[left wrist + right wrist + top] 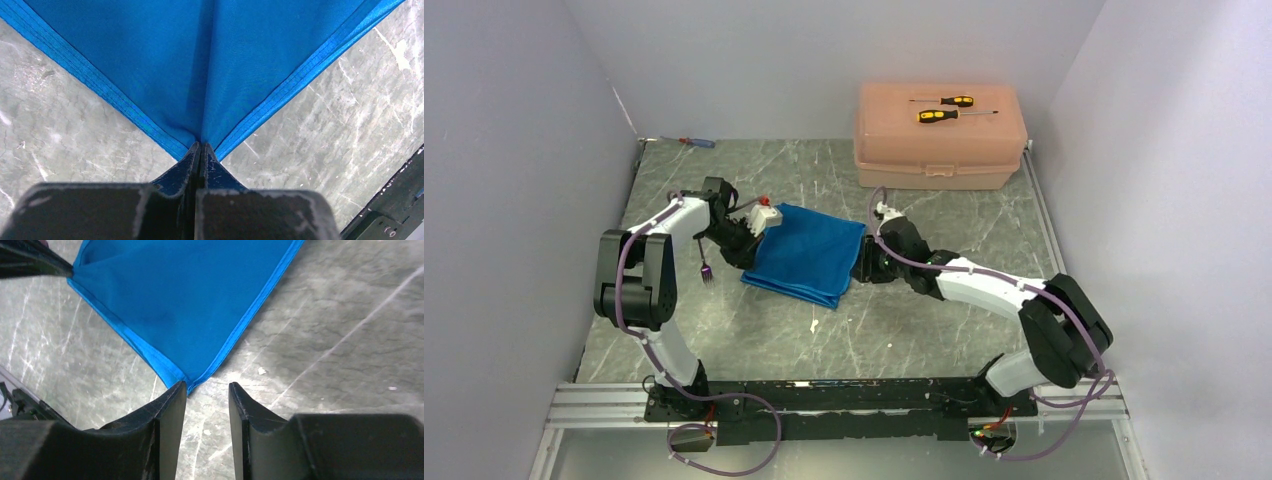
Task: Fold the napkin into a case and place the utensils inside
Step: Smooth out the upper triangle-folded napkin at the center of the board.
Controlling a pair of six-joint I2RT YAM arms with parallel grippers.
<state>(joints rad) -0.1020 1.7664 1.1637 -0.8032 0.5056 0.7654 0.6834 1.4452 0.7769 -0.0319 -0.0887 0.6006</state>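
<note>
One box: peach, far right, well apart from the napkin; yellow-handled screwdrivers on its lid.
Fork: dark purple, just left of the napkin, beside the left arm.
Tabletop mark: small, white, near the napkin's near edge.
Room: marble tabletop runs wide toward the near edge.
Napkin: bright blue, hemmed, flat mid-tabletop between both hands.
Left hand: clenched on the napkin's corner.
Right hand: released, fingers apart at the opposite corner.

Even, diffuse light fills the overhead view, leaving only soft shadows on the table and no harsh glare. Both wrist views are bright; the napkin shows crisp, while the near, dark fingers look slightly soft.
</note>
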